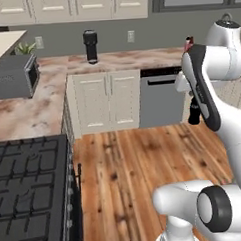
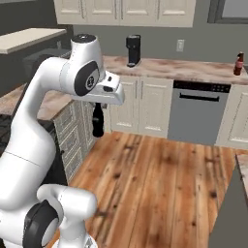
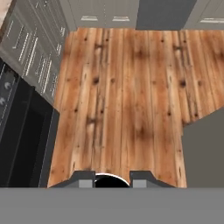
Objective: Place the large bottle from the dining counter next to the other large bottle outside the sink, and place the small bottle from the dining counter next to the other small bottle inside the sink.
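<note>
Over the wooden floor point(image 2: 160, 179), nothing readable anywhere, no brand or lettering on any bottle or appliance at this size. The gripper point(image 2: 98, 107) hangs under the white arm with its fingers pinched narrowly on the neck of a dark bottle point(image 2: 98, 123), which dangles upright in mid-air; it looks near black from here, so I can't tell if there's a red label. From the hand camera the two fingertips point(image 3: 83, 178) sit at 6 o'clock with a round dark bottle top between them. Up at 2 o'clock on the wall countertop point(image 2: 193, 68) stands the pinkish-red bottle point(image 2: 238, 63), well apart from the gripper, and a black coffee machine point(image 2: 132, 50) sits at 12 o'clock.
</note>
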Robot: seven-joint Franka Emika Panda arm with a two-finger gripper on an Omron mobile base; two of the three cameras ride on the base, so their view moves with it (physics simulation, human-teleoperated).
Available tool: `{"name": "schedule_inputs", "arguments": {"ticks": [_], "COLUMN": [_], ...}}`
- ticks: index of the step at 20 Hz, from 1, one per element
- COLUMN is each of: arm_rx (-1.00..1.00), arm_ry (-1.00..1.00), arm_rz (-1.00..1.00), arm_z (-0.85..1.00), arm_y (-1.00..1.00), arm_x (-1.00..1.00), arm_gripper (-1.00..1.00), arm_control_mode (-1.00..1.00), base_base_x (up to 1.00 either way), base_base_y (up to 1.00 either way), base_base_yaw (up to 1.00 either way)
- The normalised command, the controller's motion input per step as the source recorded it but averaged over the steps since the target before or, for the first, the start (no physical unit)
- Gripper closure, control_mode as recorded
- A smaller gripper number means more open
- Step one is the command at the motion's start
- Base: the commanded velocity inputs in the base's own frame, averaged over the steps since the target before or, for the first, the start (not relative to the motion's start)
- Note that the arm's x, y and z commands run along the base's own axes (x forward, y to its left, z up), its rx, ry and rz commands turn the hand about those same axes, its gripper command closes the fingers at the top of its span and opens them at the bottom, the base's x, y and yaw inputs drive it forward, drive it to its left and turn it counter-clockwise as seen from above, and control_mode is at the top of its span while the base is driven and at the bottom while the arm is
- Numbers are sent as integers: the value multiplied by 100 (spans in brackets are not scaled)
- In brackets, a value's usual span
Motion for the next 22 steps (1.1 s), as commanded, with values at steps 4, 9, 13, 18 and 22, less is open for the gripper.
{"name": "schedule_inputs", "arguments": {"ticks": [4,9,13,18,22], "arm_rx": [0,0,0,0,0], "arm_ry": [0,0,0,0,0], "arm_rz": [0,0,0,0,0], "arm_z": [0,0,0,0,0], "arm_y": [0,0,0,0,0], "arm_x": [0,0,0,0,0], "arm_gripper": [100,100,100,100,100], "arm_control_mode": [100,100,100,100,100], "base_base_x": [86,76,83,92,93], "base_base_y": [-70,-84,-69,-52,-45], "base_base_yaw": [-2,-1,-2,-2,-3]}}
